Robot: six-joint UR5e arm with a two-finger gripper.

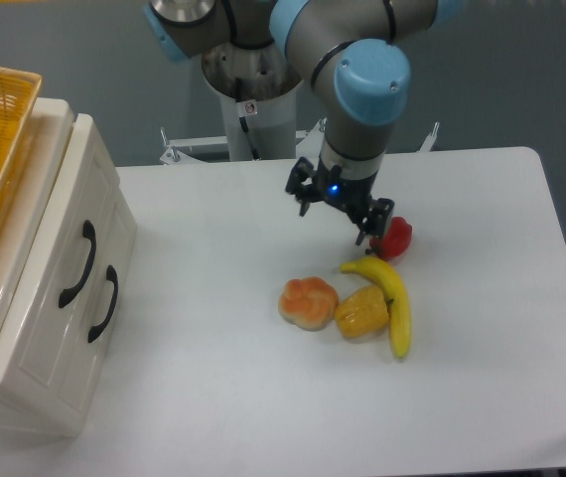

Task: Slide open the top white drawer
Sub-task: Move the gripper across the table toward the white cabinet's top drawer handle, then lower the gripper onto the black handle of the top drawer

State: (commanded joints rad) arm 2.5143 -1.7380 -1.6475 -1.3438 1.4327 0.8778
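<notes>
A white table fills the fixed camera's view, backed by a grey wall, with the arm's pedestal set at the far edge. At the left edge a cream-white drawer unit is seen, its front turned toward the table's middle, and two curved black handles are carried on it one beside the other; the top white drawer is taken to be the front with the handle lying nearer the unit's top, and it appears fully shut. A yellow woven basket with something green inside is set on top of the unit. Mid-table, a red pepper, a banana, a yellow pepper and an orange bun-like item are clustered together. The gripper is held well above the table beside the red pepper, its fingers spread apart with nothing between them. The drawer handle lies well apart from it, toward the image left and somewhat nearer the camera, so a long crossing of bare table is judged necessary; the handle's long axis runs steeply down the drawer front, and the fingers would have to be set across it.
</notes>
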